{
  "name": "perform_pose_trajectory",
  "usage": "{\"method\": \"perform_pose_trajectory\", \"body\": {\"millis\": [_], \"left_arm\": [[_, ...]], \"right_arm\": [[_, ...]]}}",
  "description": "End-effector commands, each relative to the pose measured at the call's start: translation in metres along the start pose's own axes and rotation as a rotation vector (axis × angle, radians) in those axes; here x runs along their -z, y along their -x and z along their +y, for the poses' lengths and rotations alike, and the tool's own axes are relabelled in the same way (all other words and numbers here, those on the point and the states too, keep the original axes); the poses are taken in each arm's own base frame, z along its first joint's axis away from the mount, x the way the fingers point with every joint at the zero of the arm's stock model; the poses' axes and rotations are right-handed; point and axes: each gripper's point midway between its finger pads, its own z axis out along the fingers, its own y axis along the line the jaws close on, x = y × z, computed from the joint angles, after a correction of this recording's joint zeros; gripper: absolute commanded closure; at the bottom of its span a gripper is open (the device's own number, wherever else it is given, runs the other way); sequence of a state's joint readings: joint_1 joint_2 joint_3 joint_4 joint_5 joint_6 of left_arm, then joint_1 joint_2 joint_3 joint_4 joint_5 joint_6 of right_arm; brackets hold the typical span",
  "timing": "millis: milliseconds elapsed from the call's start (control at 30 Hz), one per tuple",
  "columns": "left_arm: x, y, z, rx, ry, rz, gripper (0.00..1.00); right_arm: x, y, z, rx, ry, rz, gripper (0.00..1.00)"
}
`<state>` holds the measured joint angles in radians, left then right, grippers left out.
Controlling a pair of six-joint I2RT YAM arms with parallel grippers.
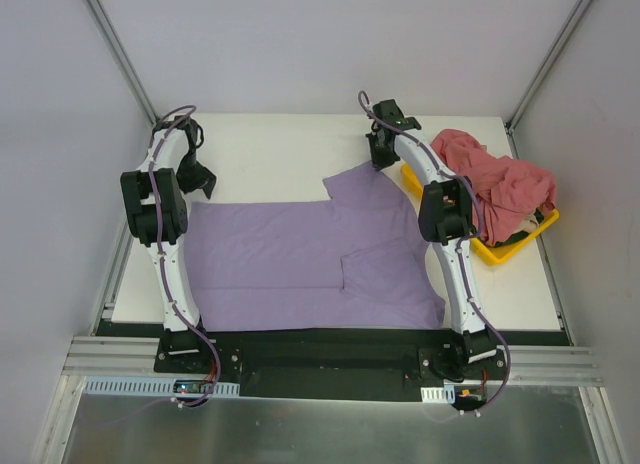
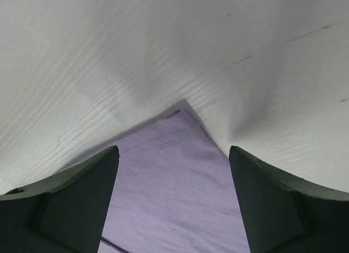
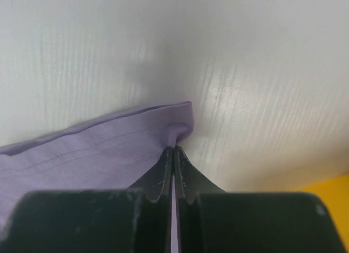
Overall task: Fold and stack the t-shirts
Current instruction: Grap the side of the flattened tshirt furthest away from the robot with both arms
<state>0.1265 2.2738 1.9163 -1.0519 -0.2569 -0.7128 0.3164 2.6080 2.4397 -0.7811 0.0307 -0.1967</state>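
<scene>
A lavender t-shirt (image 1: 300, 254) lies spread flat across the white table, one sleeve reaching to the far right. My left gripper (image 1: 200, 179) is open above the shirt's far left corner (image 2: 182, 114), its fingers (image 2: 82, 204) apart over the cloth (image 2: 169, 193). My right gripper (image 1: 380, 156) is shut on the shirt's sleeve corner (image 3: 177, 130) at the table surface. Dusty pink-red shirts (image 1: 495, 179) lie heaped in the yellow tray (image 1: 500, 252) at the right.
The white table (image 1: 280, 149) runs to grey walls at the back and sides. The yellow tray's corner shows in the right wrist view (image 3: 332, 190). The black base rail (image 1: 320, 349) lies along the near edge.
</scene>
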Motion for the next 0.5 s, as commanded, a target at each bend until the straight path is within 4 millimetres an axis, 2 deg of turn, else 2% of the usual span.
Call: {"method": "perform_pose_trajectory", "body": {"millis": [0,233,467], "left_arm": [[0.018,0.01,-0.004,-0.001,-0.05,-0.013,0.2],[0.008,0.004,-0.006,0.011,-0.039,0.015,0.27],[-0.002,0.012,-0.012,0.039,-0.022,0.0,0.3]], "right_arm": [[0.021,0.021,-0.026,0.029,-0.149,-0.074,1.0],[0.028,0.027,-0.039,0.025,-0.211,-0.106,1.0],[0.028,0.023,-0.029,0.054,-0.141,-0.1,1.0]]}}
